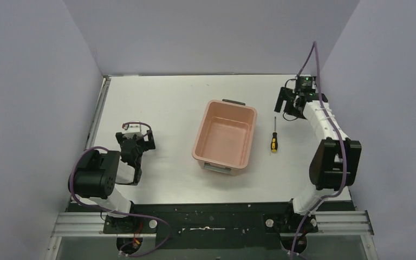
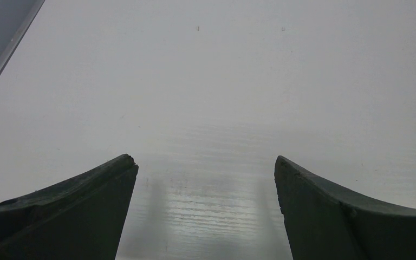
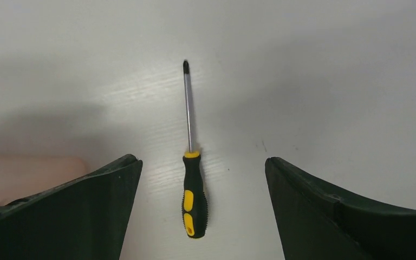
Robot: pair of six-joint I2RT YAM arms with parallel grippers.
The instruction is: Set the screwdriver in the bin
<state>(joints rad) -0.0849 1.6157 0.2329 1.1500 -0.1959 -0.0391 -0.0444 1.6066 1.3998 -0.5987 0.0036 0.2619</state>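
Screwdriver [image 1: 273,142] lay flat on the table [image 1: 168,103], just right of the bin [image 1: 252,135] and outside it. Right gripper [image 1: 283,105] hung by the bin's far right corner, past the screwdriver's tip, jaws wide apart, holding nothing. Left gripper [image 2: 206,162] sat well left of the bin, jaws spread, empty.

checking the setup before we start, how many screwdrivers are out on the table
1. The screwdriver lies on the table just right of the salmon-pink bin, tip pointing away from the arms. None shows inside the bin.
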